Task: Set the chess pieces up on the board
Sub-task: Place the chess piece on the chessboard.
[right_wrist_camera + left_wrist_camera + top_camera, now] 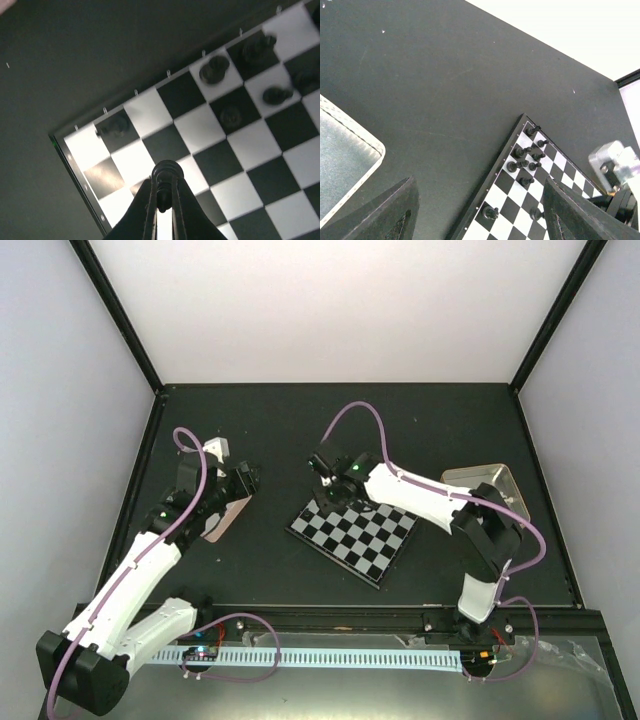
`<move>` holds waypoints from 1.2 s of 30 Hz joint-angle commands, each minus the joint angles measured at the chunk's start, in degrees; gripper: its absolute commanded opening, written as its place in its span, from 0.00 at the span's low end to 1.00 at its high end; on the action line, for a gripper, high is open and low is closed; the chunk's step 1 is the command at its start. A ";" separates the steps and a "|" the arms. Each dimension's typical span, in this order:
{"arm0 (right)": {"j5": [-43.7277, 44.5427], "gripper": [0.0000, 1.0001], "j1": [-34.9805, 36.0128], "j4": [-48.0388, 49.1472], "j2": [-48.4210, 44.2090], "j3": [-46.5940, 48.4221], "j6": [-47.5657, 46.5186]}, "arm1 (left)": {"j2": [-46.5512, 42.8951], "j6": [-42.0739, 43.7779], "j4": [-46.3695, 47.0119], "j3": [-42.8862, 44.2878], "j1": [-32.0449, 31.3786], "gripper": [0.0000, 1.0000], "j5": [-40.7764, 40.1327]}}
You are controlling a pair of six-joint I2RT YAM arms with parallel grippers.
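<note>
The chessboard (355, 535) lies tilted in the middle of the table. Several black pieces (522, 162) stand along its far-left edge; they also show in the right wrist view (214, 69). My right gripper (162, 192) is shut on a black piece (166, 175) and holds it above the board's corner squares (150, 125). In the top view the right gripper (335, 490) hovers over the board's far corner. My left gripper (245, 480) is open and empty, left of the board; its fingers (390, 215) frame the board's edge (492, 182). No white pieces show.
A metal tin (487, 485) stands at the right behind the right arm. Another tin (228, 512) lies under the left arm, its rim also in the left wrist view (355, 132). Dark frame posts stand at the table's back corners.
</note>
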 commanded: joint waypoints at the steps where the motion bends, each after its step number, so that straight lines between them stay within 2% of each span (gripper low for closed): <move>1: 3.68 0.01 0.41 -0.19 3.47 6.50 0.04 | -0.80 1.16 -1.73 2.79 0.15 0.69 -1.80; 12: 6.22 0.02 0.32 -2.18 11.28 15.90 -0.95 | -2.62 1.64 -3.38 3.04 0.15 0.69 -4.90; 36: 1.37 0.03 0.48 -2.84 16.12 16.06 -3.15 | -1.57 1.44 -3.05 2.81 0.15 0.69 -4.16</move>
